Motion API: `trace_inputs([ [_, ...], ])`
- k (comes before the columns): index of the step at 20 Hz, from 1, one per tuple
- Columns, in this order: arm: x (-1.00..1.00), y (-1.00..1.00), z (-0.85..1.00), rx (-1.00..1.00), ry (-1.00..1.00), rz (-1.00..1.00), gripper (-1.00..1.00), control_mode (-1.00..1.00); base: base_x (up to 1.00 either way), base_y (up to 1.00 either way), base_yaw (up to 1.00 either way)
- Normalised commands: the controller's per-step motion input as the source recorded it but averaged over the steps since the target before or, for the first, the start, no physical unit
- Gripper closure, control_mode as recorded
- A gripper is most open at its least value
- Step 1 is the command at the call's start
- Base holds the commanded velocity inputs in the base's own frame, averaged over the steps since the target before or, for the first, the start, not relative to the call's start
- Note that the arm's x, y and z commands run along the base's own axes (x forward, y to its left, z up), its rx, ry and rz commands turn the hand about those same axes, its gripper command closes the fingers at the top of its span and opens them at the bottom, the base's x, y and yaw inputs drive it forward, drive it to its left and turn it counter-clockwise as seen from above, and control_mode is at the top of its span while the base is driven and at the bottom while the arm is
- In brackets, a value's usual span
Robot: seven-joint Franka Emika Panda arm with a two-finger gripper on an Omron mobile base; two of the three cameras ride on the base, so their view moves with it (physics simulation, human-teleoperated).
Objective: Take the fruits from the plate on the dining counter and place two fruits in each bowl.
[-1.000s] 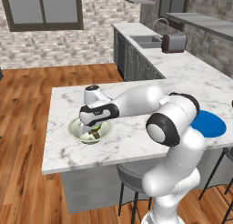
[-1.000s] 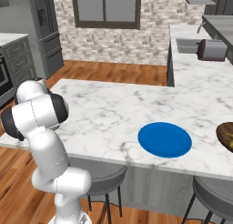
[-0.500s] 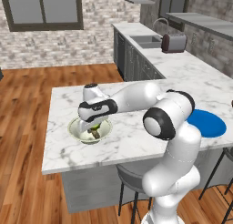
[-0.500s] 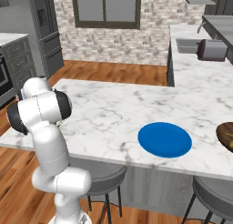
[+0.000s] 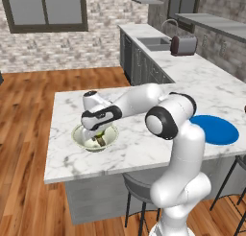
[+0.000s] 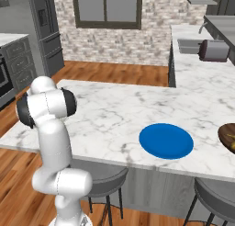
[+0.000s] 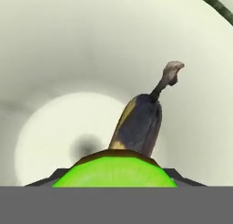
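A white robot arm reaches down into a cream bowl (image 5: 94, 136) on the marble counter (image 5: 144, 148), its gripper (image 7: 114, 184) closed around a halved kiwi (image 7: 114, 171), above a banana (image 7: 139, 123) lying inside.

- A white robot arm (image 6: 48, 128) with dark joints rises at the near left.
- A white marble dining counter (image 6: 114, 115) spans the middle.
- A flat blue plate (image 6: 166, 141) lies bare near its near edge, right of centre.
- Grey stools (image 6: 103, 181) stand below.
- A toaster (image 6: 213, 50) sits far right.
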Motion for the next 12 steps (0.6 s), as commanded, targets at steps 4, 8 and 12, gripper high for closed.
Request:
trace_inputs([
  [4,0.18,0.06,-0.23,-0.06,0.03,0.00,1.00,-1.00,0.00,0.00,0.00],
  [8,0.12,0.01,-0.10,-0.02,0.02,0.00,-1.00,-1.00,0.00,0.00,0.00],
  [12,-0.07,0.00,0.01,0.00,0.01,0.00,-1.00,-1.00,0.00,0.00,0.00],
])
